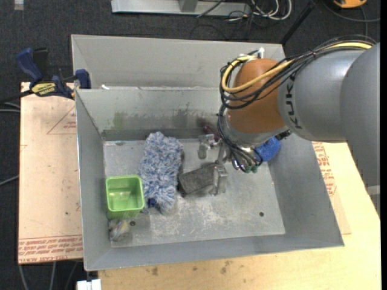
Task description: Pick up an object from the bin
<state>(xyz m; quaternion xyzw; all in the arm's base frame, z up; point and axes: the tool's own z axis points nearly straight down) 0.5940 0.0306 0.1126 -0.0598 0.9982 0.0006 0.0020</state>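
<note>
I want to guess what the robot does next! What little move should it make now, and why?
Probably ease the gripper a little lower onto the dark grey block. The gripper hangs right at that block's right end, and the fluffy blue and white cloth lies to its left, so the block looks the nearest pick.

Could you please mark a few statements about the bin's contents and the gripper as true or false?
1. The green square cup stands at the bin's left in the view. True.
2. The blue-and-white fluffy cloth lies right of the gripper. False: it lies left of it, beside the cup.
3. The gripper is over a dark grey pad. True.
4. The cup sits on the cloth. False: it stands on the bin floor.
</note>
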